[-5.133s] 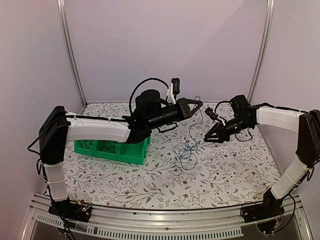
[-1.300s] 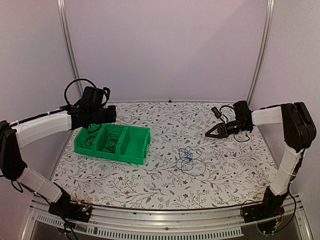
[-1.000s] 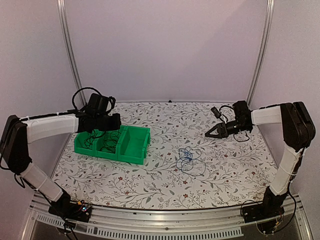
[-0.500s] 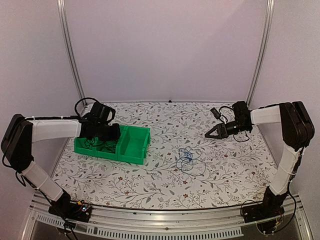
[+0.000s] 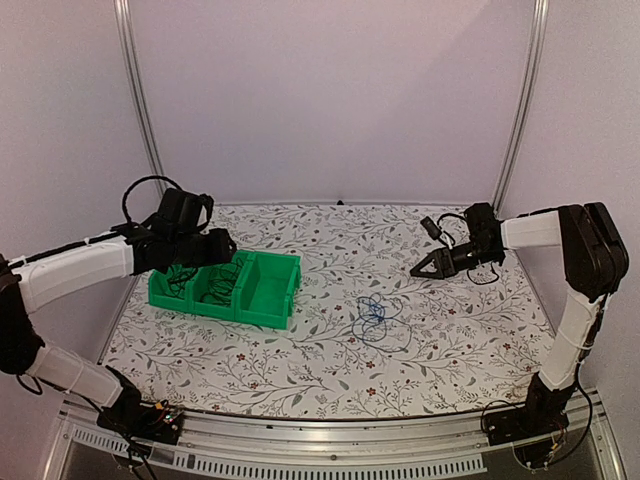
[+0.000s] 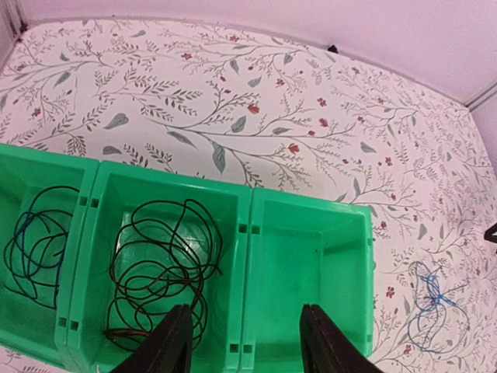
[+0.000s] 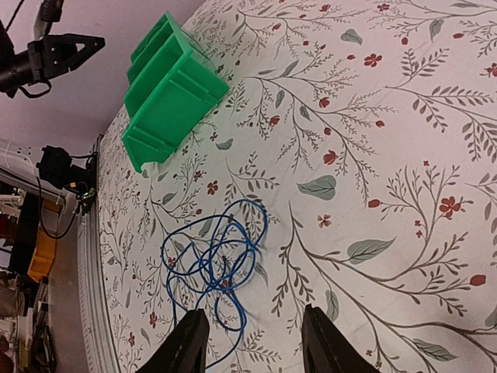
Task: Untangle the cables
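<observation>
Left gripper lifted off green bin, now spread, empty. Black cable dropped in bin's middle compartment. Blue cables snarled on counter, right of bin. Right gripper spread, farther right. Next, likely: pinch one blue strand.

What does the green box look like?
The green box looks plastic, open on top, with three pockets side by side. It sits on the flowery table. The left pocket holds a coiled dark and blue cable, the middle a black cable, the right nothing. The left tool hangs above, open, not touching.
</observation>
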Controlling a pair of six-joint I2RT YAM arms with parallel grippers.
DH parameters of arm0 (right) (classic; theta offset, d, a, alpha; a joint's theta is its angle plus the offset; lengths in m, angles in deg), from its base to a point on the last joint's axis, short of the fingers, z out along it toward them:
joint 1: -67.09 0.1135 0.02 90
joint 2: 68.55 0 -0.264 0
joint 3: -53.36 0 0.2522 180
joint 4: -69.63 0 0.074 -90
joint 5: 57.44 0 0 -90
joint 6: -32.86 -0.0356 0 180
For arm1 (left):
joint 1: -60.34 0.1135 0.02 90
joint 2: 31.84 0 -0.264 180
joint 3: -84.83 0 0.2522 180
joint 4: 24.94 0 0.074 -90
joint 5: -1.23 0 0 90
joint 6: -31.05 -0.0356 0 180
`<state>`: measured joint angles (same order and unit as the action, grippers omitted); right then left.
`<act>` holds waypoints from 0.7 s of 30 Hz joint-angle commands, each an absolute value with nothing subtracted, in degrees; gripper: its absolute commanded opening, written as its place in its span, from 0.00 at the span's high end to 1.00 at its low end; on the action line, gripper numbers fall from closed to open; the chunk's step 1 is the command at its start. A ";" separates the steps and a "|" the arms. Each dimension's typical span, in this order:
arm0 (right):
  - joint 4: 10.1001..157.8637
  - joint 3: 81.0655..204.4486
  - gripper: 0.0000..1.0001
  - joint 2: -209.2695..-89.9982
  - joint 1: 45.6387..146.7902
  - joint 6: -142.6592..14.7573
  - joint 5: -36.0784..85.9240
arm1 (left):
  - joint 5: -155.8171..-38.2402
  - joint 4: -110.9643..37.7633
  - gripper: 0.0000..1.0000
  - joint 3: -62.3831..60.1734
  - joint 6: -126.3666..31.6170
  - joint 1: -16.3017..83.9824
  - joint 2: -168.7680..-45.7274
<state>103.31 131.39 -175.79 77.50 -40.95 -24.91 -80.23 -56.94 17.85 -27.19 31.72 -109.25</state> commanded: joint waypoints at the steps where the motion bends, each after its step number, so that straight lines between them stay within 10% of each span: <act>1: 104.85 132.96 0.56 -173.98 77.14 -40.17 -17.77 | -76.97 -55.48 0.52 16.21 -27.89 26.26 -104.75; 21: 116.54 136.91 0.51 -178.54 85.57 -30.62 -15.28 | -64.84 -49.02 0.48 1.80 -36.48 -2.75 -124.22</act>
<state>114.85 135.48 -176.30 81.85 -31.92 -18.42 -69.11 -48.42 4.72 -34.94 -1.02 -120.96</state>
